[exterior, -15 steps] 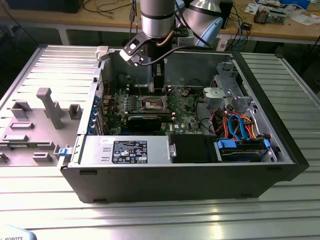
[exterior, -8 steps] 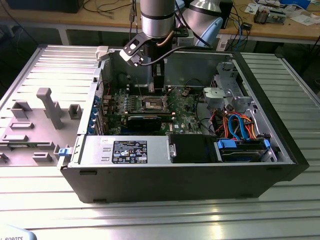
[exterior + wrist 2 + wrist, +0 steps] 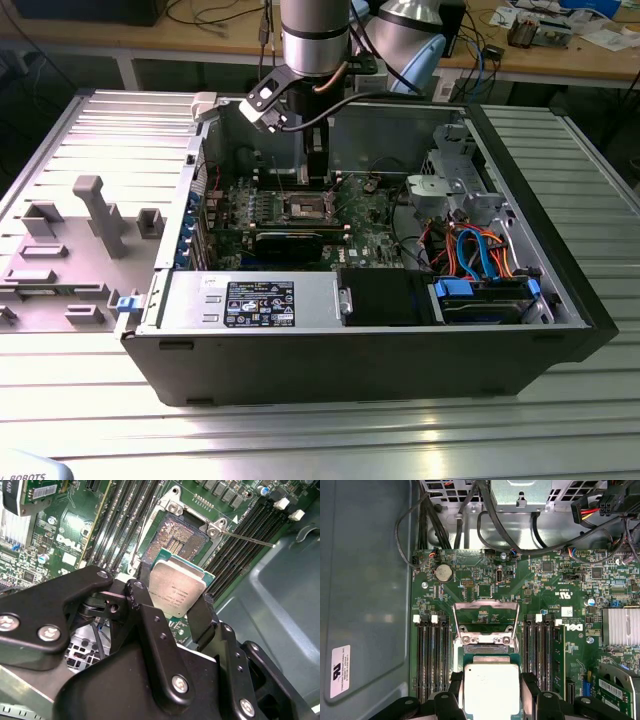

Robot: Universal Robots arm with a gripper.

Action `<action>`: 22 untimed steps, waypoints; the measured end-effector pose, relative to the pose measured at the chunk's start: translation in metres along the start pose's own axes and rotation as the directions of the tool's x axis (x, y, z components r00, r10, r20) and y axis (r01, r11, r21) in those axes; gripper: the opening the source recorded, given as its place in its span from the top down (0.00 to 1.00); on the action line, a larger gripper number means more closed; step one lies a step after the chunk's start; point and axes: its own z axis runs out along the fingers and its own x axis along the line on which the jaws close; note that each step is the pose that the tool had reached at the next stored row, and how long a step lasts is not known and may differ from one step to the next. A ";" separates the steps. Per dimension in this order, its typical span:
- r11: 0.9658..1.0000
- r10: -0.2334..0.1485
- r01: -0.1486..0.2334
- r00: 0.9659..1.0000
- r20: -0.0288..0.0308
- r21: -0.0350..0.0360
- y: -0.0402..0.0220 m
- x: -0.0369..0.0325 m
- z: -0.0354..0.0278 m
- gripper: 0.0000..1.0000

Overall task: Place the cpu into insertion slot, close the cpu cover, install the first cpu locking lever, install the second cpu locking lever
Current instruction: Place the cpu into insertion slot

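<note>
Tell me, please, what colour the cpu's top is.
The cpu has a silver-grey top, clearest in the second wrist view.

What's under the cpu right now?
The cpu, clamped in the gripper, hangs over the open insertion slot; its contact field shows past the chip's edge. The slot's near part is covered by chip and fingers. The cpu cover stands raised.

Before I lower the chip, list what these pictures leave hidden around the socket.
1. Second wrist view: the cpu, clamped in the gripper, hides the near edge of the insertion slot.
2. First wrist view: the cpu covers most of the slot, and the picture's edge cuts the cpu off.
3. Both wrist views: the cpu's underside faces away.
4. Exterior view: the gap between cpu and slot is too small to judge.
</note>
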 end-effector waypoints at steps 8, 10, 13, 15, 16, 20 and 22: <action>1.000 0.003 -0.003 0.999 -0.039 0.000 -0.0001 0.0000 -0.0002 0.46; 1.000 0.003 -0.003 0.999 -0.039 0.000 -0.0001 0.0000 -0.0002 0.46; 1.000 0.003 -0.003 0.999 -0.039 0.000 -0.0005 -0.0001 0.0034 0.46; 1.000 0.003 -0.003 0.999 -0.039 -0.001 -0.0016 -0.0003 0.0090 0.46; 1.000 0.003 -0.003 0.999 -0.039 -0.001 -0.0020 -0.0004 0.0108 0.46; 1.000 0.002 -0.003 0.999 -0.039 -0.003 -0.0051 -0.0006 0.0199 0.46; 1.000 0.002 -0.002 0.999 -0.039 -0.004 -0.0064 -0.0008 0.0233 0.46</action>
